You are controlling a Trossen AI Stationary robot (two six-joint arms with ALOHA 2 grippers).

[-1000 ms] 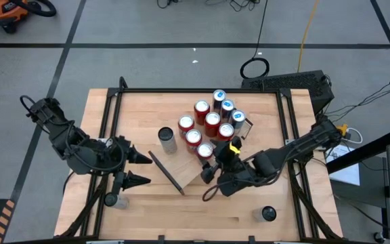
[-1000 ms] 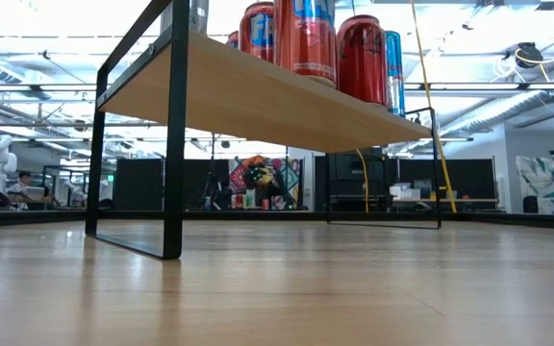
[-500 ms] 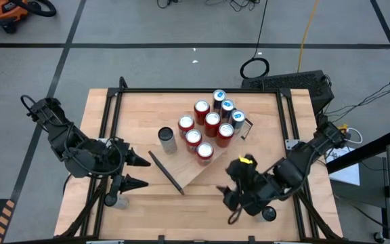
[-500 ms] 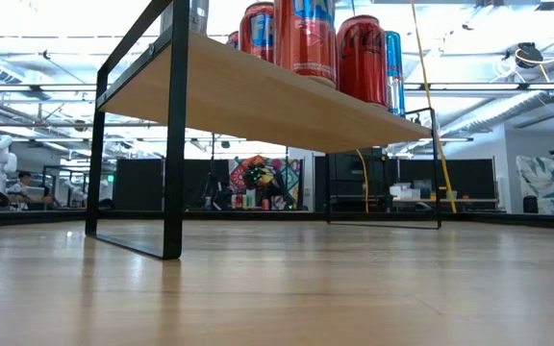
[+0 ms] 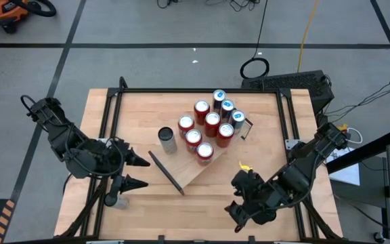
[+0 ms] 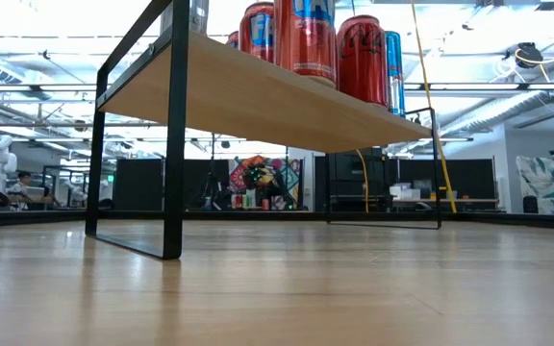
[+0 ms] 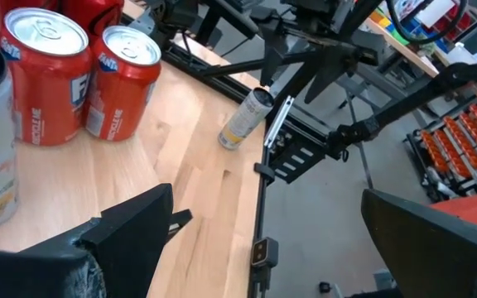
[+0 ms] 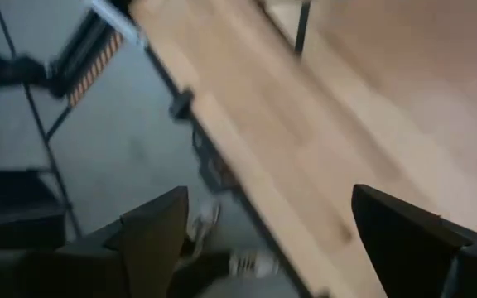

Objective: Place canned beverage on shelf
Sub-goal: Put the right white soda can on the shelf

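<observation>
The right gripper (image 5: 239,218), jaws spread and empty, has swung from the shelf (image 5: 202,163) to the counter's (image 5: 141,108) near right corner, likely after another can; the left gripper (image 5: 139,171) waits open near the left edge; red cans (image 5: 204,150) crowd the shelf

Bright, even overhead light throughout; ceiling glare fills the low view, and the right wrist view is motion-blurred.
</observation>
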